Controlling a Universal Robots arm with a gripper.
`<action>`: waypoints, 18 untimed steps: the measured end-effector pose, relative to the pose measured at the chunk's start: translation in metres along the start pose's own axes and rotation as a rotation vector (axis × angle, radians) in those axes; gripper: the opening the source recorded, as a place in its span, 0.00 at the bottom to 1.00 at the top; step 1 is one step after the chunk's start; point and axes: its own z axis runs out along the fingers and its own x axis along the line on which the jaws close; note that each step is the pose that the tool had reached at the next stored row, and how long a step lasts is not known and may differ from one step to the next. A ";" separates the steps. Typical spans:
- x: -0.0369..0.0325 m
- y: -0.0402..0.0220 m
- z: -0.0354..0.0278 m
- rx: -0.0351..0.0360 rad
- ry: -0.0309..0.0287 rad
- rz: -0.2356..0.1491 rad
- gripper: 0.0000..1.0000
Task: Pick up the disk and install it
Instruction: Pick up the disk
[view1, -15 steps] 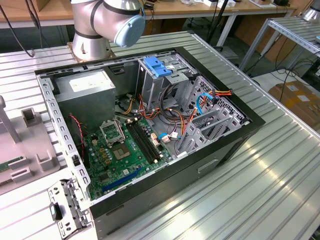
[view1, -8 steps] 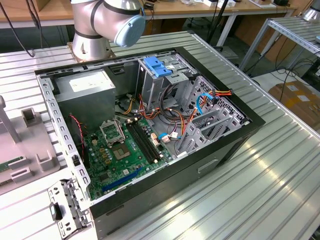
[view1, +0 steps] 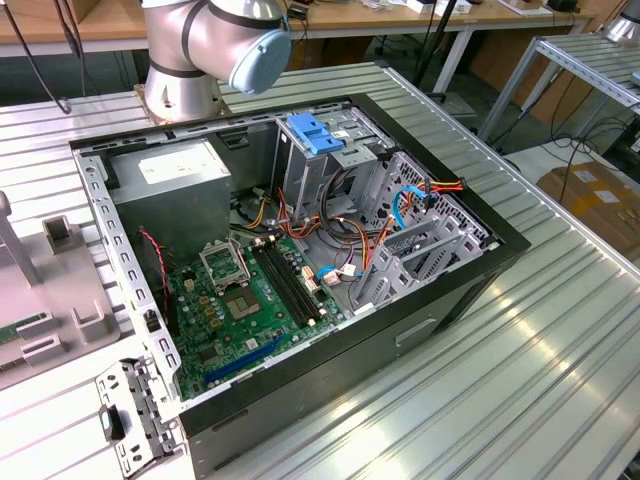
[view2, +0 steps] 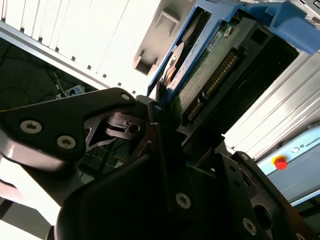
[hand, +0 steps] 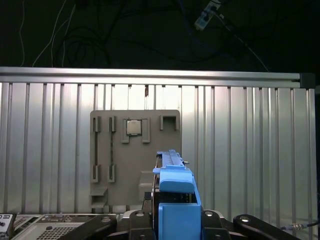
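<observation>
Claw (view2: 159, 107) is clamped on one end of the disk (view2: 207, 70); I worry so short a hold lets it twist and jam against the drive cage (view1: 300, 180).

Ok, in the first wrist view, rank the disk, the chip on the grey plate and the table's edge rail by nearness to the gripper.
1. disk, clamped in the gripper.
2. chip, on the grey plate beyond it.
3. table's edge rail, past the plate.
</observation>
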 end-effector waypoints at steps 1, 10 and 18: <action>0.0000 -0.0012 0.0000 0.0000 -0.0001 0.000 0.36; 0.0001 -0.0095 -0.0005 -0.0002 0.0000 0.000 0.36; 0.0003 -0.0233 -0.0012 -0.0007 0.0000 0.000 0.36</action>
